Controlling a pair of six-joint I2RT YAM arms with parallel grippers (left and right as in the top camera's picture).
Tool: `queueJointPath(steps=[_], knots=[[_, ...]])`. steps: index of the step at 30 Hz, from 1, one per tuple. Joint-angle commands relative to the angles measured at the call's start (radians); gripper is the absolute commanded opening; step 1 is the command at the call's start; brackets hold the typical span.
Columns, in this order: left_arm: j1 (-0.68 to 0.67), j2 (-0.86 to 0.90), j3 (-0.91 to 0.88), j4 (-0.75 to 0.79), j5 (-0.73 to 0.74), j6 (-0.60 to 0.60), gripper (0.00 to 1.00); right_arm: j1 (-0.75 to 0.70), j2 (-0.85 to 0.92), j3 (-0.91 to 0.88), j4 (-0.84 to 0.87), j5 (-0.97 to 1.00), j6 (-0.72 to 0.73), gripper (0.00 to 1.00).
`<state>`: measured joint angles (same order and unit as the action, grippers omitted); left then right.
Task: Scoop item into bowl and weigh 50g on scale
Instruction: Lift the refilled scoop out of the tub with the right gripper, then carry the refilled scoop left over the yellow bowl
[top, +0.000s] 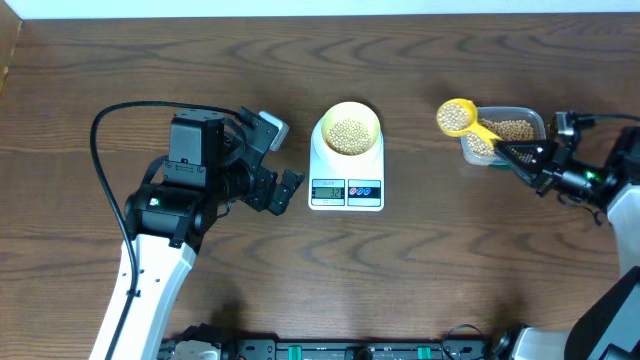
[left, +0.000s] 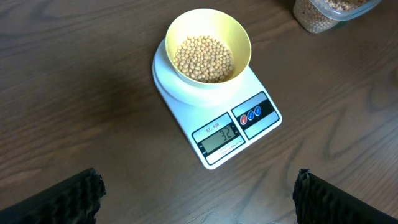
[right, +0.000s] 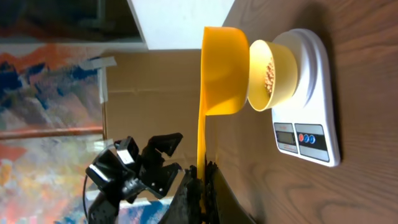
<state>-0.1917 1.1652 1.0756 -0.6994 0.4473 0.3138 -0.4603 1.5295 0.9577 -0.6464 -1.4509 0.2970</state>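
By the tub | right hand clamps scoop | left hand wide, empty

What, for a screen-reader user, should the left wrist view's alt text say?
A pale yellow bowl of beans sits on a white scale, its display reading 32, on a dark wooden table. The open left gripper frames the bottom corners; a clear tub of beans peeks in top right.

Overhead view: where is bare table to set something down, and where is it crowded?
Free: the bare table between scale and tub; the wide strip in front of the scale's display; the far left corner behind the left arm. Crowded: around tub, scoop and right fingers, and the narrow gap between left arm and scale.
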Motion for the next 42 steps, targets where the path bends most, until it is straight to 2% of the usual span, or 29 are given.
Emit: queueJointPath(steps=[1,7,13,20,29,34,42], knots=[[0.000,0.004,0.006,0.000,0.011,-0.005,1.00,0.059,0.002,-0.006,0.059,-0.042,0.079,0.01],[0.000,0.004,0.006,0.000,0.011,-0.005,1.00,0.154,0.002,-0.006,0.195,0.055,0.239,0.01],[0.000,0.004,0.006,0.000,0.011,-0.005,1.00,0.278,0.002,-0.006,0.447,0.133,0.480,0.01],[0.000,0.004,0.006,0.000,0.011,-0.005,1.00,0.415,0.002,-0.006,0.629,0.275,0.613,0.01],[0.000,0.004,0.006,0.000,0.011,-0.005,1.00,0.533,0.002,-0.006,0.711,0.470,0.633,0.01],[0.000,0.004,0.006,0.000,0.011,-0.005,1.00,0.576,0.002,-0.006,0.716,0.661,0.623,0.01],[0.000,0.004,0.006,0.000,0.011,-0.005,1.00,0.591,0.002,-0.006,0.732,0.686,0.584,0.01]])
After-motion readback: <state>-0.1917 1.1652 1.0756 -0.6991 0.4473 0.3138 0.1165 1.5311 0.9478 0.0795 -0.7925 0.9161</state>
